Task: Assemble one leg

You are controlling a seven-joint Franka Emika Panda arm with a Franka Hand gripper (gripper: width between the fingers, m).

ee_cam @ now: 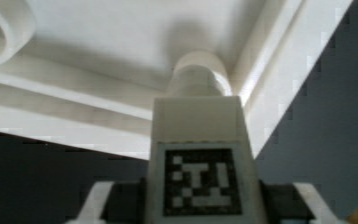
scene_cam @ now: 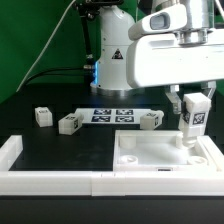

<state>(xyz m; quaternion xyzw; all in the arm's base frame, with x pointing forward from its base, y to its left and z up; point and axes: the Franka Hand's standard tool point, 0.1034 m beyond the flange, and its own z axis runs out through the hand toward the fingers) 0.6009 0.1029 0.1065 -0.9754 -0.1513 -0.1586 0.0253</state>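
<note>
Step in hand: seating the leg (scene_cam: 192,128) in the square top panel (scene_cam: 150,160). The gripper (scene_cam: 193,112) is clamped on the leg and holds it upright with the tag facing out. The leg's lower end is at or just above the panel's near corner, toward the desk edge on the exterior view's right. Can't tell if it touches yet.

Next move, my read: line the leg's narrow end up with the corner hole, go straight down, then twist to seat. Any tilt and it probably jams or skids off.

Exterior view only: spare legs (scene_cam: 68,124) lie loose mid-desk around the marker board (scene_cam: 112,115), two toward the exterior view's left and one at the board's other end. A white rail (scene_cam: 50,180) runs along the desk's near edge.

Wrist view only: a close look along the leg, with fingers (ee_cam: 101,202) on both flanks and the tag centred between them. The rounded tip (ee_cam: 201,72) points at the white panel surfaces beyond. I can make out the target hole in the exterior view.
</note>
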